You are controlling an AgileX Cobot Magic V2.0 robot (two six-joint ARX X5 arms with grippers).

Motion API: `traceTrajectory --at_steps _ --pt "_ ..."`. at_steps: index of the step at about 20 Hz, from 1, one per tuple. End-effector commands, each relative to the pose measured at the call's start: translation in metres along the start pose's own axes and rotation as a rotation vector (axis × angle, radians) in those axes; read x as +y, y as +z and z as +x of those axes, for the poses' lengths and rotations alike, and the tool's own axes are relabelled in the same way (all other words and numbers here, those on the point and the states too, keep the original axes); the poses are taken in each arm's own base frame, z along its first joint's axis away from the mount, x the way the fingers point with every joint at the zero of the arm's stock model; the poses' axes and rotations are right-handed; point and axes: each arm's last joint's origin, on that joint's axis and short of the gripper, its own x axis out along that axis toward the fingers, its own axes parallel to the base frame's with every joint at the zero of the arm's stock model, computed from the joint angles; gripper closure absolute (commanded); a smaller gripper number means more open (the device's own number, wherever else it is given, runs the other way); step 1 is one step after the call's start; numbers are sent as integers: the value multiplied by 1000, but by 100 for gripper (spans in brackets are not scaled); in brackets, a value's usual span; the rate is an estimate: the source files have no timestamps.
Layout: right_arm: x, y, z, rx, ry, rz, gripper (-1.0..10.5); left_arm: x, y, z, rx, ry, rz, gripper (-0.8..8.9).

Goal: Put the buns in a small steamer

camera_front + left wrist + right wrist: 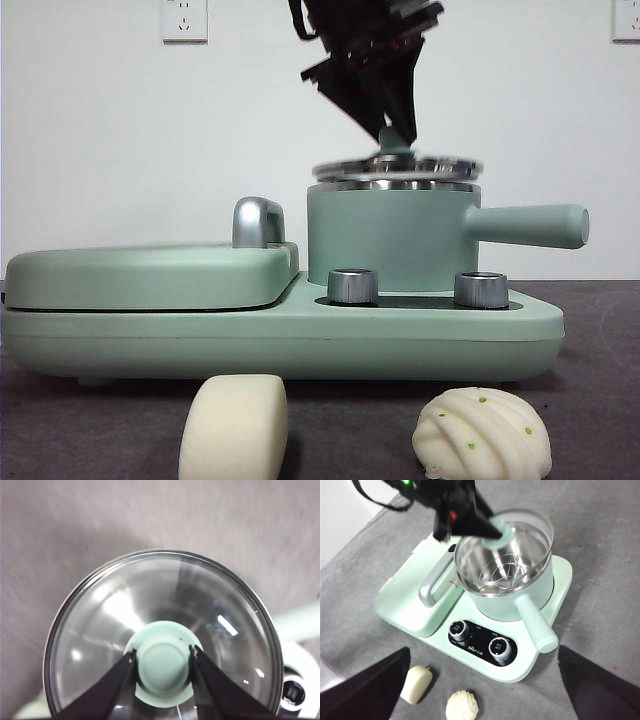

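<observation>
Nearest on the table (600,330), the smooth bun (234,428) and pleated bun (482,435) lie before the small steamer (385,240). Left claw (163,656) pinches the glass lid (396,166) knob, lifting it. Right claw (480,680) waits, spread empty. Next: set lid aside.

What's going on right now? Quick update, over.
Left gripper shut on lid knob, glass lid just above pot. Right gripper open, waiting high. Both buns on table in front, untouched.
</observation>
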Motion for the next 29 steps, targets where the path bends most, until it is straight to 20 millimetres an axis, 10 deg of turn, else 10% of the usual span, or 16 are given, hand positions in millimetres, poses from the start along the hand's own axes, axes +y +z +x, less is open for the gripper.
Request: traceTrajectory --at_steps 1,13,21,29 --pt "2 4 -2 -14 0 -22 475 -3 13 -16 -75 11 5 794" --pt "9 7 29 164 134 69 477 54 -1 -42 -89 107 -96 794" --pt "63 -1 126 459 179 37 477 121 -31 -59 -75 217 -223 794" --pt "120 -57 217 705 100 -28 478 171 -60 -78 -71 309 -325 794"
